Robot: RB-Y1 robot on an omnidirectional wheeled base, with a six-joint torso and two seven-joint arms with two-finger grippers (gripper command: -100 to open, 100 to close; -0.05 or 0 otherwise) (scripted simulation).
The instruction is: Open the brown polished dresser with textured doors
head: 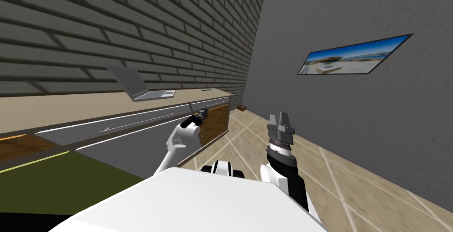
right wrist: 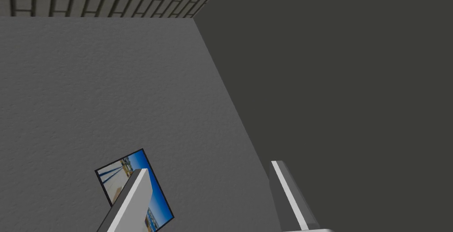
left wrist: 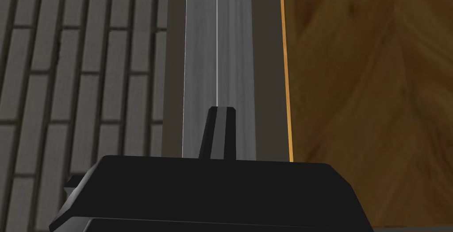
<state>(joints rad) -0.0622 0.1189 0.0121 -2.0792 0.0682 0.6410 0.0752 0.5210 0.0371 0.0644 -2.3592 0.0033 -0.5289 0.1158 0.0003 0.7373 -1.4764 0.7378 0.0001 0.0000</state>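
Plainly the left end effector (left wrist: 220, 108) is clamping on the thin pale handle (left wrist: 216, 43) of the brown dresser (head: 215, 121) along the brick wall (head: 132, 21) — right end effector (right wrist: 209, 166) idling, fingers (right wrist: 132, 194) apart — and a skewed pull is probably risking those blades slipping off.

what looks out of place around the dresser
Nothing looks spilled or broken. The one stray thing is a small brown object lying on the floor in the corner, past the far end of the dresser. The laptop sits open on top.
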